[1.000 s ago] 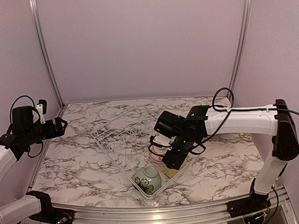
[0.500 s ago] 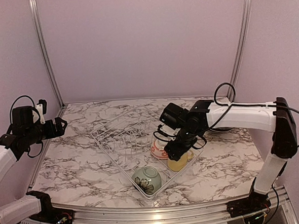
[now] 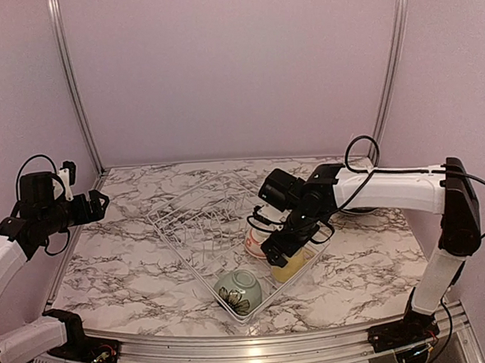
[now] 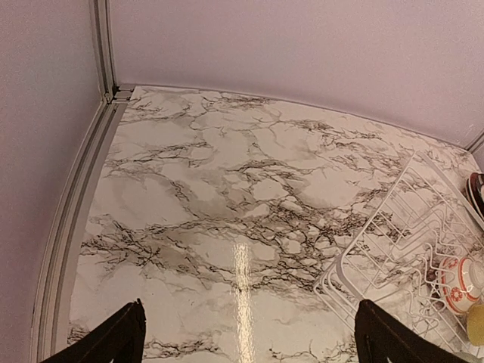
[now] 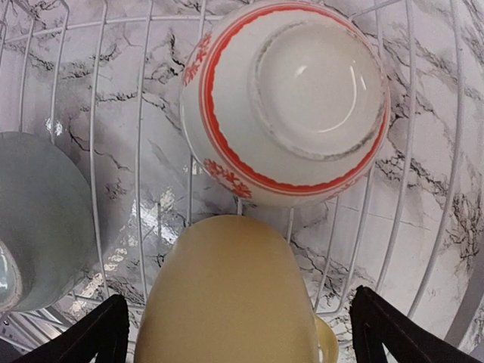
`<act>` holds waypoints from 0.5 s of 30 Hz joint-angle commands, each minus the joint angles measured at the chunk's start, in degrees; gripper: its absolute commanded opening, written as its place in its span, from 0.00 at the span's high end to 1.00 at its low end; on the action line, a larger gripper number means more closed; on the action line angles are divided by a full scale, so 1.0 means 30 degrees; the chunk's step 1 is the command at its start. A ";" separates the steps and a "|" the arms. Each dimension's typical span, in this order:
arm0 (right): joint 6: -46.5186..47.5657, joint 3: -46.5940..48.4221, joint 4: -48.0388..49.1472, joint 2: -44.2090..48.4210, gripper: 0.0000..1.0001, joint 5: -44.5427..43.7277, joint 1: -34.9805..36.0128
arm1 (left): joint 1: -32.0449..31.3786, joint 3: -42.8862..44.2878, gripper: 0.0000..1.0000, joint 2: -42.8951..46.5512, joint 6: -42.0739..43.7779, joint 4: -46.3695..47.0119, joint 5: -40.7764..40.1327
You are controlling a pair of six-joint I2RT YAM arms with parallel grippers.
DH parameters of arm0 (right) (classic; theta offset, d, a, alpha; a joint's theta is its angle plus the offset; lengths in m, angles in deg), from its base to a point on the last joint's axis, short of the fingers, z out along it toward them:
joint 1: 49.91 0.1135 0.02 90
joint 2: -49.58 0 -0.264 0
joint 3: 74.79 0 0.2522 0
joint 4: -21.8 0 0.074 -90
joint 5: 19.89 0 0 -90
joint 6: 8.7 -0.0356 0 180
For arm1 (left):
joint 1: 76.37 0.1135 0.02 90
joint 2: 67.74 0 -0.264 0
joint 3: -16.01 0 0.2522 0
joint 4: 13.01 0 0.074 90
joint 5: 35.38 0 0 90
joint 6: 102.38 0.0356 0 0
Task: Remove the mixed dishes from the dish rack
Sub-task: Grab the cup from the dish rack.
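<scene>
The white wire dish rack (image 3: 197, 221) lies at an angle mid-table. In its near end are a green flowered bowl (image 3: 237, 289), a small red-patterned white bowl (image 3: 254, 242) lying upside down, and a yellow cup (image 3: 287, 266). My right gripper (image 3: 281, 246) hovers just above the cup and bowl. In the right wrist view it (image 5: 238, 333) is open, with the yellow cup (image 5: 227, 295) between its fingers, the red-patterned bowl (image 5: 295, 106) beyond and the green bowl (image 5: 38, 219) at left. My left gripper (image 3: 96, 204) is open and empty, far left above the table.
The left wrist view shows my open left gripper (image 4: 249, 340) over bare marble, with the rack's corner (image 4: 408, 249), the red-patterned bowl (image 4: 459, 274) and a dark plate rim (image 4: 478, 193) at the right edge. Metal rails border the table.
My right gripper rose and drew back from the cup and bowl, uncovering them, then came down slightly toward the cup. The left arm has not moved.
</scene>
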 commanded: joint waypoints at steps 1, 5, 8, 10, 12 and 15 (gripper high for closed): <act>0.1275 -0.0342 0.0166 0.0202 0.02 -0.0656 -0.0027 | 0.0034 0.0229 0.01 0.0045 0.0221 -0.0373 -0.0041; 0.1994 -0.0648 0.0317 0.0333 0.02 -0.0690 0.0169 | 0.0022 0.0186 0.01 -0.0035 0.0224 -0.0373 -0.0030; 0.2261 -0.0783 0.0557 0.0086 0.01 -0.0653 0.0245 | 0.0040 0.0263 0.01 -0.0099 0.0221 -0.0402 -0.0032; 0.2454 -0.0865 0.0578 -0.0156 0.03 -0.0528 0.0348 | 0.0025 0.0215 0.01 -0.0102 0.0221 -0.0378 -0.0082; 0.2607 -0.0936 0.0558 -0.0349 0.05 -0.0491 0.0408 | 0.0040 0.0203 0.01 -0.0131 0.0235 -0.0374 -0.0112; 0.2759 -0.0930 0.0549 -0.0511 0.11 -0.0474 0.0416 | 0.0040 0.0260 0.01 -0.0233 0.0236 -0.0403 -0.0156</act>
